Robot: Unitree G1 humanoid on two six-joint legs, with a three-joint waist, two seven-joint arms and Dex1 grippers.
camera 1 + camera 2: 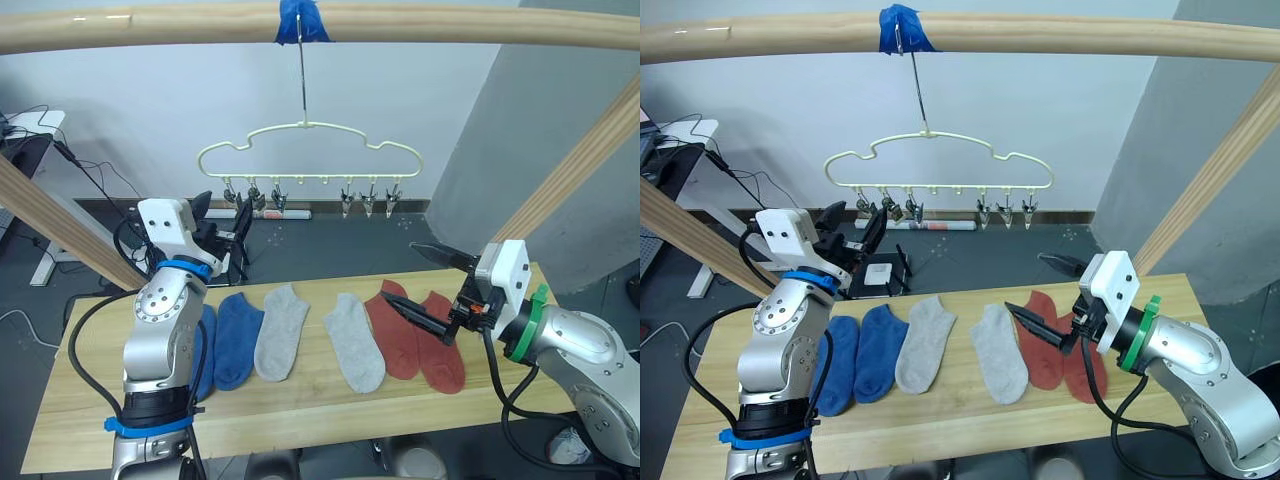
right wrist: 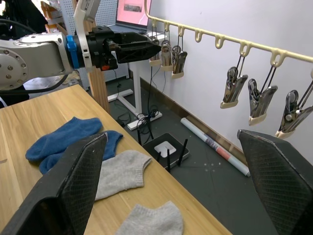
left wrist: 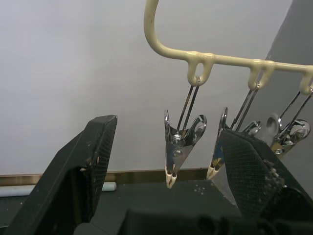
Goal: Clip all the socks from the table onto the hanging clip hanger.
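Left eye view: six socks (image 1: 282, 331) flat on the desk (image 1: 300, 415), none clipped.
I see my left pincer (image 1: 222, 222) released, empty, by the clip hanger's (image 1: 310, 150) leftmost clips upper centre; right pincer (image 1: 432, 292) released above the red pair.

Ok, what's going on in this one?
A two-armed robot is set to peg socks onto a clip hanger that hangs from a wooden pole. All six socks, two blue, two grey and two red, lie flat on the table. The left gripper is raised, open, near the hanger's leftmost clips. The right gripper hovers open over the red pair, holding nothing.
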